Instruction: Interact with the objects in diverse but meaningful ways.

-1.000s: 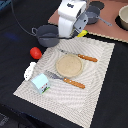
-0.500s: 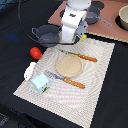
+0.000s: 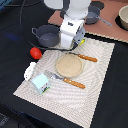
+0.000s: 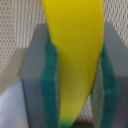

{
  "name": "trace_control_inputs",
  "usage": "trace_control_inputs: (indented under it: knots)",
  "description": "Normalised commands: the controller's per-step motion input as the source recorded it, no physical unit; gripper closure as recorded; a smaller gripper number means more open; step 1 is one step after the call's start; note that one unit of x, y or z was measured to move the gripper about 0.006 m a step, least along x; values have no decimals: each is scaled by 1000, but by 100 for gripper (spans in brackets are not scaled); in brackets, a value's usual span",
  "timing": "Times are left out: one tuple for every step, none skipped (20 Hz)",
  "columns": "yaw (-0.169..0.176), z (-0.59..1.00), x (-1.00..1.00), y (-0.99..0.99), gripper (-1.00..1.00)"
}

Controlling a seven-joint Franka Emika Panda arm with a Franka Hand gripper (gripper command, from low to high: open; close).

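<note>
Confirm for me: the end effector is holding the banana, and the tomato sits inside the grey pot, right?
Not quite. The end effector does hold the banana, but the exterior view shows the tomato on the dark table beside the grey pot, not inside it.

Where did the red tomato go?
The red tomato sits on the dark table at the exterior view's left, just off the striped placemat, between the grey pot and white bottle.
</note>
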Motion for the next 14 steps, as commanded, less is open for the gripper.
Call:
trace_control_inputs:
  knots:
    - [0,731,-71,200,-100]
    - [0,843,-20,323,-100]
    - [0,860,-114,317,-100]
    - [0,834,-257,260,-100]
    - [0,863,-283,286,-100]
    - [0,897,-311,309,-100]
    - [0,931,-403,266,-100]
    - [-21,1000,-437,189,-100]
    - [-36,1000,-363,166,-100]
    - [-38,1000,-351,157,-100]
    - [-32,1000,-400,137,-100]
    - [-30,997,-431,109,-100]
    - [-26,894,-463,74,-100]
    - [-25,726,-526,34,-100]
